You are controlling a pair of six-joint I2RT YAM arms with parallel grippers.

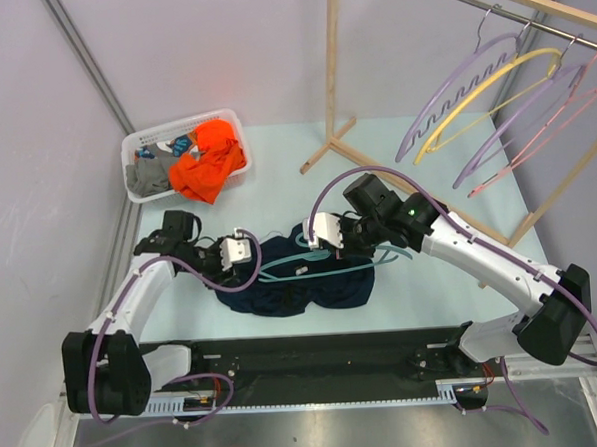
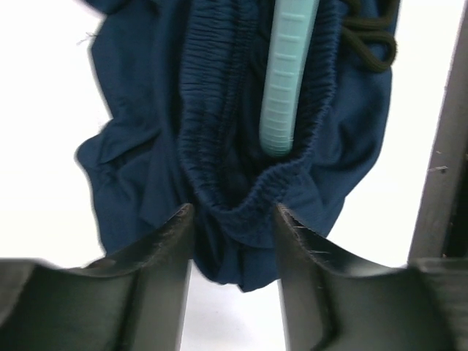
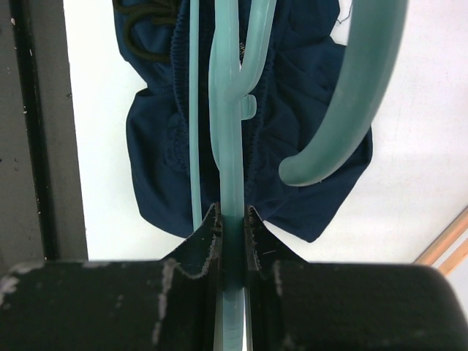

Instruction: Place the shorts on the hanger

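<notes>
The dark navy shorts [image 1: 292, 284] lie crumpled on the table between the two arms. The teal hanger [image 1: 326, 269] lies across them. One arm end of the hanger [image 2: 284, 95] sits inside the gathered elastic waistband [image 2: 219, 110]. My left gripper [image 1: 242, 249] is at the shorts' left edge. Its jaws are open [image 2: 234, 219], and the waistband's edge lies between the tips. My right gripper [image 1: 321, 232] is shut [image 3: 232, 216] on the hanger's thick upper arm, above the shorts [image 3: 157, 175]. The curved hook [image 3: 351, 110] shows at the right.
A white basket [image 1: 132, 150] with an orange garment [image 1: 207, 160] and a grey garment stands at the back left. A wooden rack [image 1: 333, 71] at the back right carries purple [image 1: 452, 85], yellow and pink hangers. A black rail [image 1: 315, 353] runs along the near edge.
</notes>
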